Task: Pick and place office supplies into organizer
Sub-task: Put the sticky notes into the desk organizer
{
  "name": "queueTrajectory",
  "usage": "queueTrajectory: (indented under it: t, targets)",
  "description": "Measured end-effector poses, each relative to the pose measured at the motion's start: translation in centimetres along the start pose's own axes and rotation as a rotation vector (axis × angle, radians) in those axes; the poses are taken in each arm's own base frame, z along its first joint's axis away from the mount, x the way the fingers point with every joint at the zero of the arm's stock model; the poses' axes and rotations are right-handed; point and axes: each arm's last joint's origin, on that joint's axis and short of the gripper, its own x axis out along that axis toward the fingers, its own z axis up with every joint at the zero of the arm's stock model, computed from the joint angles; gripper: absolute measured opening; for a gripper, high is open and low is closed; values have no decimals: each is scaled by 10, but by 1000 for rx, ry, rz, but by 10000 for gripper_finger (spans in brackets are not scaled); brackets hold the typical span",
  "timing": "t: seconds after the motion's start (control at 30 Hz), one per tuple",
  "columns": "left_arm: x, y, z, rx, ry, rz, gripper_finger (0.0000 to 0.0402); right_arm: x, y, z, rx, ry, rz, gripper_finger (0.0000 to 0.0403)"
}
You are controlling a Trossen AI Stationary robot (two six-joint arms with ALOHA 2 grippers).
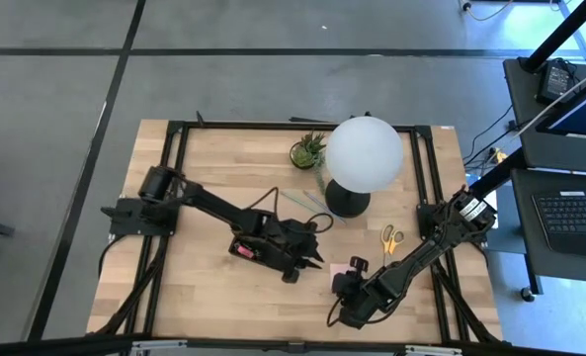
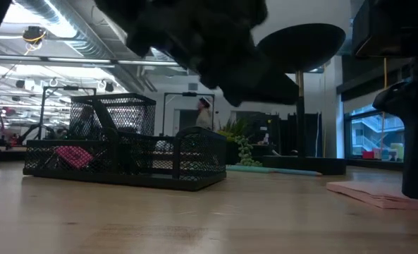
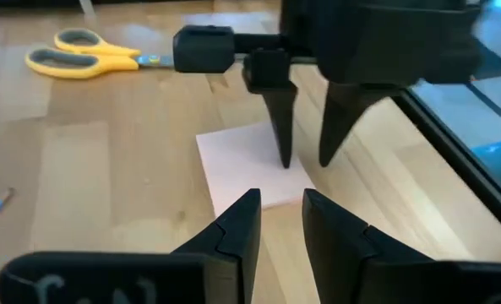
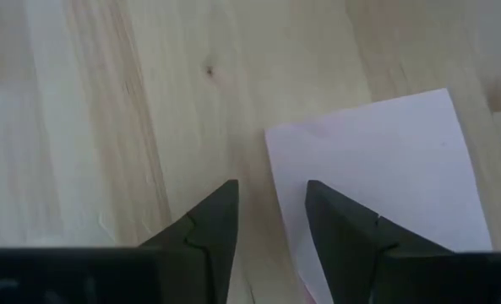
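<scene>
The pink sticky-note pad [image 3: 246, 165] lies flat on the wooden table, near the front and right of middle. My right gripper [image 3: 304, 160] stands over it, open and pointing down. In its own view the fingers [image 4: 271, 198] straddle one edge of the pad [image 4: 385, 177]. My left gripper [image 3: 277, 207] is open and holds nothing; it points at the pad from the table's left, just short of it. Its arm reaches over the black mesh organizer [image 2: 124, 162], which holds a pink item [image 2: 73, 155]. Yellow-handled scissors [image 1: 391, 237] lie right of the lamp. My right gripper comes at the pad from above, one fingertip [image 3: 284, 156] over the pad's top near its edge [image 4: 275, 169] and the other beside it. Whether either fingertip touches the pad, I cannot tell.
A white globe lamp [image 1: 364, 153] on a black base and a small potted plant [image 1: 307, 150] stand at the back. Thin pale-green pencils [image 1: 307, 203] lie left of the lamp's base. The two grippers [image 1: 317, 263] [image 1: 346, 280] are close together near the pad [image 1: 338, 268].
</scene>
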Motion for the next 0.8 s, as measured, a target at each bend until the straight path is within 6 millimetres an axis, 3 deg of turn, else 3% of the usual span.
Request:
queueTrajectory:
  t: [0.4,0.8]
  targets:
    - [45,10,-1,-53,133,13,84,0,1,1,1,-13,8,145]
    - [56,20,-21,-198,223,53,84,1,4,3,-37,-39,28,145]
